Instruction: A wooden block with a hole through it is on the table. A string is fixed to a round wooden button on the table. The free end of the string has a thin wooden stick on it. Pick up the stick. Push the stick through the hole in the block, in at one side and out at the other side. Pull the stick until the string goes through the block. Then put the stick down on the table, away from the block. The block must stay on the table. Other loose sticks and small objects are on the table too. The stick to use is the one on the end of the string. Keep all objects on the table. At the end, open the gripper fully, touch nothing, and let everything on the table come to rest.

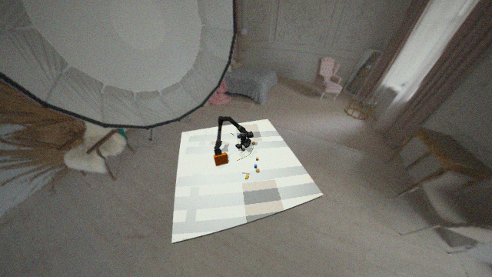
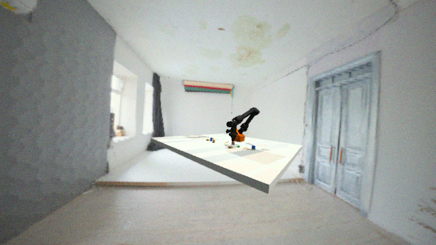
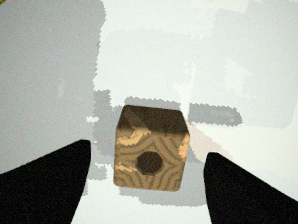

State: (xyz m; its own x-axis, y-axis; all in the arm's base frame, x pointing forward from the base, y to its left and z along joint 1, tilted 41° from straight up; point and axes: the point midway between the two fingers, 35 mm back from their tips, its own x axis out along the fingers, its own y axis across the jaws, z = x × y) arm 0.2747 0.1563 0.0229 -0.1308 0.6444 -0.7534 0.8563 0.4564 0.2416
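Note:
A wooden block [image 3: 149, 156] with a dark round hole facing up stands on the table [image 3: 53, 70]. My gripper [image 3: 148, 156] [image 1: 242, 146] [image 2: 232, 141] hangs low over the block. Its two black fingers stand half open on either side of the block, with a clear gap on each side. A yellow string [image 1: 246, 155] curves over the table beyond the block. I cannot make out the stick on the string's end or the round button in these views.
Small loose pieces lie on the table right of the arm: a blue one [image 1: 255, 165], a tan one [image 1: 257, 170] and a yellow one [image 1: 247, 177]. The arm's orange base [image 1: 221, 158] stands to the left. More blue pieces [image 2: 253, 147] [image 2: 211, 139] show in the side view.

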